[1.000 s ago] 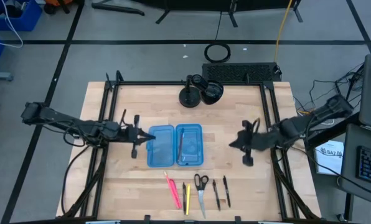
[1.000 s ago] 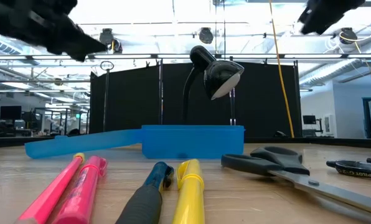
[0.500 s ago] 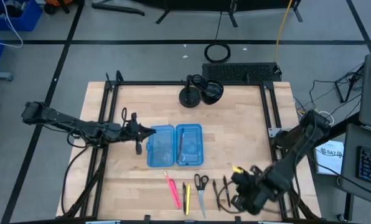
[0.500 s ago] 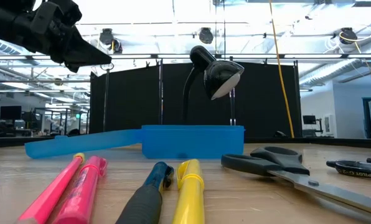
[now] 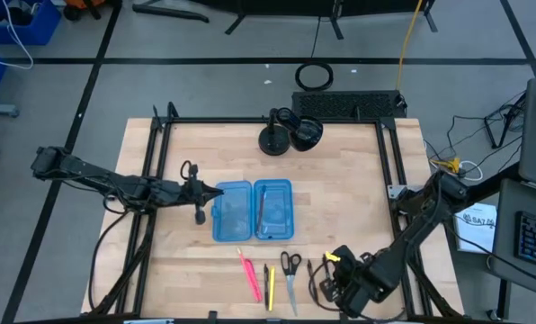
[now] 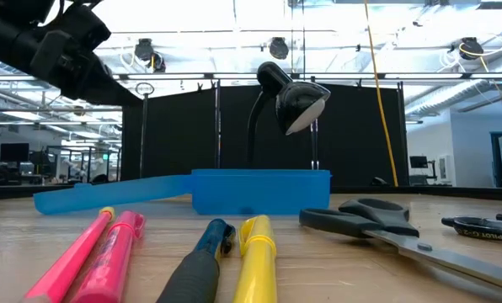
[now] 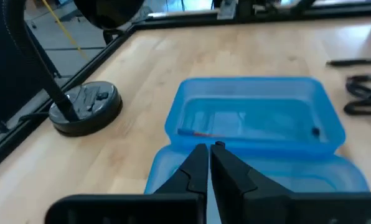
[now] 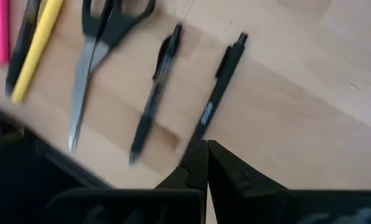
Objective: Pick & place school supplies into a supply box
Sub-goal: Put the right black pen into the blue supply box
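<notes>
The box (image 5: pixel 254 211) is lying open mid-table, one pen inside. The right gripper (image 5: pixel 326 286), jaws together and empty, is hanging at the front edge over two black pens (image 8: pixel 192 93); it probably needs to open first. The left gripper (image 5: pixel 216 192), nearly closed and empty, is waiting beside the box.

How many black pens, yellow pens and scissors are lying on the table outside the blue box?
Black pens: 3
Yellow pens: 1
Scissors: 1
Total: 5
</notes>
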`<action>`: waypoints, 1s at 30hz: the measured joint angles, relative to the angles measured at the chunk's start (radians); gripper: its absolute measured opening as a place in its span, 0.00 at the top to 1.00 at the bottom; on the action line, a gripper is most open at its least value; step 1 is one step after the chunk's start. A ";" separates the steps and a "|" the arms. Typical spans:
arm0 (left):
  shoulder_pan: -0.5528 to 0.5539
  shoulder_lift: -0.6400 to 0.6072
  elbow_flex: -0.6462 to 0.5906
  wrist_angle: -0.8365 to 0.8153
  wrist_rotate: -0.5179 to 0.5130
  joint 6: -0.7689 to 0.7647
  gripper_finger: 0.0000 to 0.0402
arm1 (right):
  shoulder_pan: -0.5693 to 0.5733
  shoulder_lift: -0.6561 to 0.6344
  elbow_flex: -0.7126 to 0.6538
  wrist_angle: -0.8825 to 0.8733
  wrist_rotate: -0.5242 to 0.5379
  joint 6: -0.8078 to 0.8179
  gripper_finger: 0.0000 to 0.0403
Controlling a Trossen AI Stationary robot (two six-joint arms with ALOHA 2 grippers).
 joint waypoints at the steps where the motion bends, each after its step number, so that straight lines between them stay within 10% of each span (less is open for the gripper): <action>1: 0.000 0.000 0.000 -0.002 -0.003 0.004 0.93 | -0.007 0.000 -0.013 0.013 0.006 0.030 1.00; 17: 0.035 -0.001 0.000 0.032 -0.003 0.180 0.98 | -0.070 0.000 -0.096 0.284 -0.097 0.139 0.56; 30: 0.070 -0.001 0.000 0.016 0.004 0.175 0.94 | -0.045 0.070 -0.091 0.253 -0.247 0.274 0.54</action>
